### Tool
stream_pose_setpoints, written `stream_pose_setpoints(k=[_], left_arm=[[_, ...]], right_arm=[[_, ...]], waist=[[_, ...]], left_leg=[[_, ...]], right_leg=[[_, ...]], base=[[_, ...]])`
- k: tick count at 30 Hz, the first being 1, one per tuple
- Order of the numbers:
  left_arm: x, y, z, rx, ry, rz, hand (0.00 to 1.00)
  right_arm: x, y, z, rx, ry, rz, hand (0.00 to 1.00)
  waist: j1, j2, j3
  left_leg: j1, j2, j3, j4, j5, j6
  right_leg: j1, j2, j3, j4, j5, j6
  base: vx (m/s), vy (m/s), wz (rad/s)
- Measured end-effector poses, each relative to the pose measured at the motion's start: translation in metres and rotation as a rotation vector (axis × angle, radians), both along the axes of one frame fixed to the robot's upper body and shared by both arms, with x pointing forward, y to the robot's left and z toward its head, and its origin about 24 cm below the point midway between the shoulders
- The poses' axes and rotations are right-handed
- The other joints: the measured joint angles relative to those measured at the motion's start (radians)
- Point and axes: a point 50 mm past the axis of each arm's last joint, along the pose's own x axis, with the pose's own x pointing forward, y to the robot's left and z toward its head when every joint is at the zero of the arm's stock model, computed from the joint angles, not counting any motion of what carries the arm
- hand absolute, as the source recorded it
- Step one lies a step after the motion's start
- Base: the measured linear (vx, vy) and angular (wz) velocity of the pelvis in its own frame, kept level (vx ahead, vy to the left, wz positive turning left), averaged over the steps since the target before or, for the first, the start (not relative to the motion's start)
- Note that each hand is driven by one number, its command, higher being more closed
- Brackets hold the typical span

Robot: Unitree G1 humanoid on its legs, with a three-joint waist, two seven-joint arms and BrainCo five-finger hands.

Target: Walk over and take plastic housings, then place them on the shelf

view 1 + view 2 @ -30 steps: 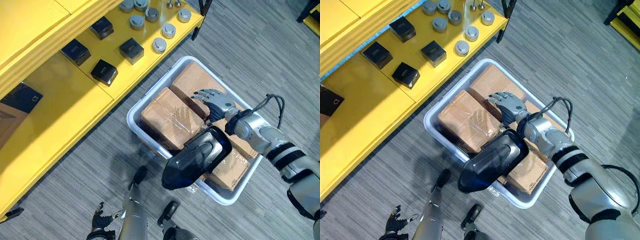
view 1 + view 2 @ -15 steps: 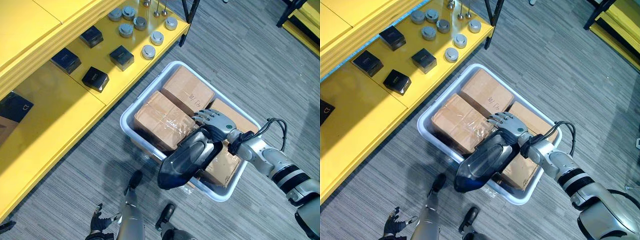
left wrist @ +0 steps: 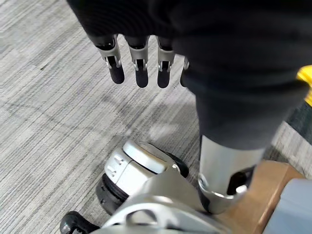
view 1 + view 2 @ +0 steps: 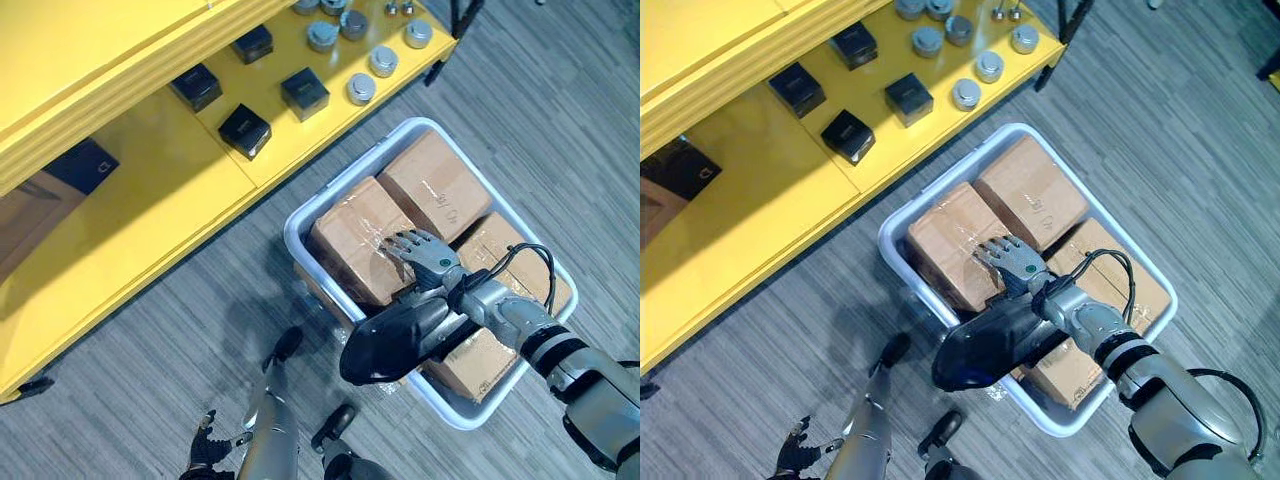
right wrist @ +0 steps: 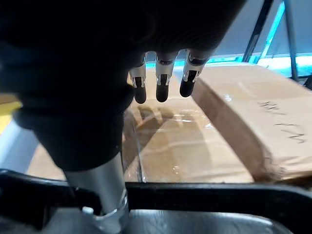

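- The black plastic housing [image 4: 395,338] lies on the taped cardboard boxes [image 4: 352,235] in the white bin [image 4: 293,225]. It sits at the near side, and one end seems to overhang the rim.
- Your right hand [image 4: 428,262] is over the bin with its wrist above the housing. Its fingers [image 5: 163,90] are straight and spread, hanging above a taped box and gripping nothing.
- I can't tell whether the thumb touches the shell.
- My read is that the step in hand is the grasp, and it isn't made yet.
- The fingers reach past the housing onto the box. Draw the hand back toward the robot until they sit over the shell's body, then curl.
- The shell looks glossy and rounded, so it's probably slippery. Wrap it across the narrow width with the thumb opposed, and don't pinch an edge.
- Check the grip is solid before you lift, since a loose shell could slide off the rim to the floor.
- Lift straight up clear of the rim, then swing toward the yellow shelf [image 4: 150,205].
- Black blocks [image 4: 245,130] and silver round parts [image 4: 361,88] crowd the shelf's far stretch. Aim for the bare yellow part nearer the robot.
- The left hand [image 4: 207,455] hangs low by the floor with its fingers [image 3: 141,73] relaxed and open, idle. Leave it there.
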Motion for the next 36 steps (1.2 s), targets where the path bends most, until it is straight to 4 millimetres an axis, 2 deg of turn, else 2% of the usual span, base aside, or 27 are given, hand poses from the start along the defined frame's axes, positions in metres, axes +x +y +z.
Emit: stream_pose_setpoints(k=[5,7,13,16,19,20,23,25,30,34,36], left_arm=[[0.004,-0.007,-0.001,-0.011,0.000,-0.011,0.00],[0.005,-0.011,-0.001,-0.013,-0.001,-0.030,0.00],[0.005,-0.013,-0.002,-0.020,0.005,-0.028,0.00],[0.009,-0.015,0.002,-0.025,-0.019,-0.032,0.00],[0.019,-0.022,0.012,-0.041,-0.079,-0.042,0.00],[0.023,-0.026,0.018,-0.051,-0.116,-0.046,0.00],[0.032,-0.034,0.034,-0.085,-0.214,-0.046,0.00],[0.036,-0.035,0.048,-0.082,-0.290,-0.040,0.00],[0.043,-0.042,0.082,-0.090,-0.459,-0.042,0.00],[0.050,-0.058,0.107,-0.122,-0.581,-0.071,0.00],[0.052,-0.063,0.113,-0.144,-0.615,-0.070,0.00]], right_arm=[[0.002,-0.003,-0.002,-0.006,-0.035,-0.024,1.00],[0.003,-0.005,-0.005,-0.030,-0.041,-0.039,1.00],[-0.001,0.000,-0.024,-0.081,-0.020,-0.046,1.00],[-0.006,-0.004,-0.036,-0.087,-0.005,-0.067,1.00],[-0.013,-0.012,-0.050,-0.029,0.017,-0.119,1.00],[-0.020,-0.015,-0.063,-0.006,0.039,-0.133,1.00],[-0.032,-0.023,-0.077,0.033,0.069,-0.159,1.00],[-0.039,-0.028,-0.085,0.065,0.082,-0.182,1.00],[-0.048,-0.041,-0.076,0.290,0.007,-0.277,1.00],[-0.050,-0.045,-0.069,0.516,-0.083,-0.385,1.00],[-0.054,-0.043,-0.070,0.602,-0.099,-0.415,1.00]], waist=[[0.001,0.036,-0.004],[0.000,0.060,-0.013],[0.002,0.078,-0.016],[0.004,0.086,-0.014],[-0.003,0.110,-0.013],[-0.010,0.119,-0.018],[-0.018,0.140,-0.036],[-0.044,0.159,-0.068],[-0.070,0.185,-0.147],[-0.101,0.187,-0.225],[-0.116,0.187,-0.242]], left_leg=[[-0.003,-0.002,-0.009,0.000,-0.006,-0.008],[-0.001,-0.004,-0.023,0.000,-0.007,-0.010],[0.045,-0.002,-0.011,0.000,-0.008,-0.010],[0.071,-0.001,0.009,0.000,-0.010,-0.012],[0.099,-0.005,0.023,0.000,-0.009,-0.012],[0.122,-0.009,0.028,0.000,-0.011,-0.013],[0.145,-0.012,0.034,0.000,-0.018,-0.007],[0.158,-0.017,0.036,0.000,-0.017,-0.005],[0.195,-0.026,0.057,0.000,-0.021,0.001],[0.225,-0.028,0.064,0.000,-0.021,0.001],[0.246,-0.024,0.074,-0.001,-0.031,0.010]], right_leg=[[-0.001,0.000,-0.006,0.004,-0.004,0.003],[0.005,0.000,-0.020,0.010,-0.009,0.004],[0.028,-0.012,-0.010,0.045,-0.036,0.000],[0.045,-0.018,0.008,0.055,-0.041,0.001],[0.060,-0.031,0.017,0.075,-0.050,0.001],[0.081,-0.036,0.021,0.076,-0.052,0.004],[0.096,-0.044,0.027,0.087,-0.059,0.008],[0.106,-0.051,0.027,0.096,-0.063,0.011],[0.142,-0.064,0.036,0.091,-0.066,0.016],[0.177,-0.064,0.037,0.074,-0.066,0.016],[0.187,-0.062,0.045,0.070,-0.067,0.016]], base=[[0.05,-0.055,0.04],[0.04,-0.060,0.15],[0.06,-0.079,-0.01],[0.08,-0.075,-0.15],[0.06,-0.066,-0.09],[0.03,-0.041,-0.05],[0.02,-0.037,-0.04],[0.00,0.000,0.00],[0.03,-0.022,-0.05],[0.03,-0.038,-0.01],[0.00,-0.023,-0.14]])
